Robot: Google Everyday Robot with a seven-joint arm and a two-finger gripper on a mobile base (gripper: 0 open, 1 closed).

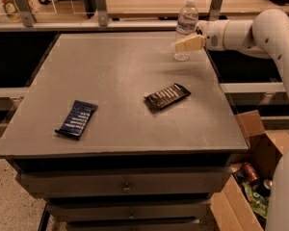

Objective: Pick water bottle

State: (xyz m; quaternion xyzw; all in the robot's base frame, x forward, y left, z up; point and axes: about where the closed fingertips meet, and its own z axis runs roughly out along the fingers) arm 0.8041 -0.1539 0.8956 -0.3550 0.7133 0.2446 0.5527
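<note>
The water bottle (pixel 186 25) is a clear ribbed bottle with a white cap and a pale label band. It stands upright at the far right of the grey table (pixel 120 71). My gripper (pixel 187 44) reaches in from the right on the white arm (pixel 245 32). Its beige tip lies across the lower half of the bottle, on the near side. I cannot tell whether it touches the bottle.
A black snack packet (pixel 166 96) lies right of the table's middle. A blue packet (pixel 77 119) lies near the front left. An open cardboard box (pixel 253 177) with cans stands on the floor at the right. A railed counter (pixel 135 23) runs behind the table.
</note>
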